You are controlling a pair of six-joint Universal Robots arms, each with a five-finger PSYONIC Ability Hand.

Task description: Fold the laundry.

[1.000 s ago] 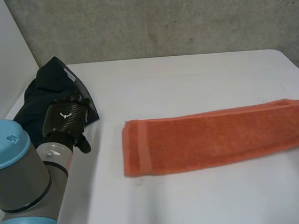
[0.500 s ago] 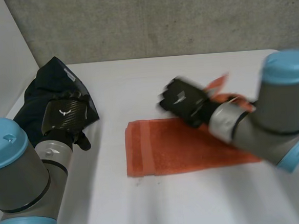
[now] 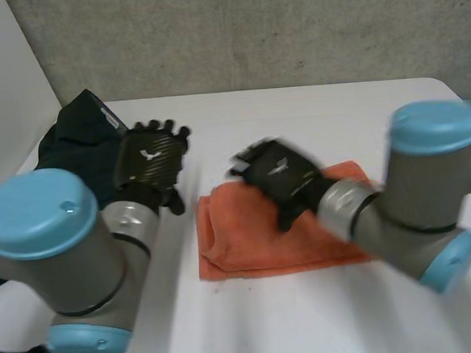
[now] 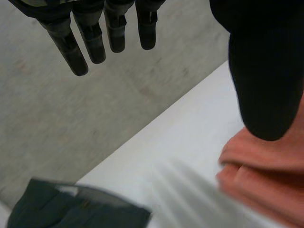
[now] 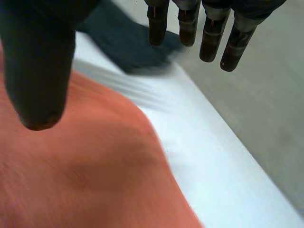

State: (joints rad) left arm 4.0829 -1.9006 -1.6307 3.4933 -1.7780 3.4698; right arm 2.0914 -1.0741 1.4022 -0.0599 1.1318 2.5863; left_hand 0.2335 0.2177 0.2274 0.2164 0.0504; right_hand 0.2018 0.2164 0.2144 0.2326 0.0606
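Observation:
An orange towel (image 3: 248, 244) lies folded over on itself in the middle of the white table (image 3: 310, 325), its doubled edge toward my left hand. My right hand (image 3: 277, 172) hovers over the towel's upper left part, open, fingers straight and holding nothing. In the right wrist view its fingers (image 5: 190, 23) are spread above the towel (image 5: 85, 175). My left hand (image 3: 147, 157) is open too, raised just beside the towel's left end. In the left wrist view its fingers (image 4: 92, 35) are straight, with the towel's fold (image 4: 266, 180) under the thumb.
A dark garment (image 3: 75, 143) lies crumpled at the table's far left corner, behind my left hand; its edge shows in the left wrist view (image 4: 71, 211) and beyond my right fingertips (image 5: 128, 45). A grey wall runs behind the table.
My right arm swung in from the right with the towel's right end, laid it over the left half and let go. My left hand moved off the dark garment toward the towel.

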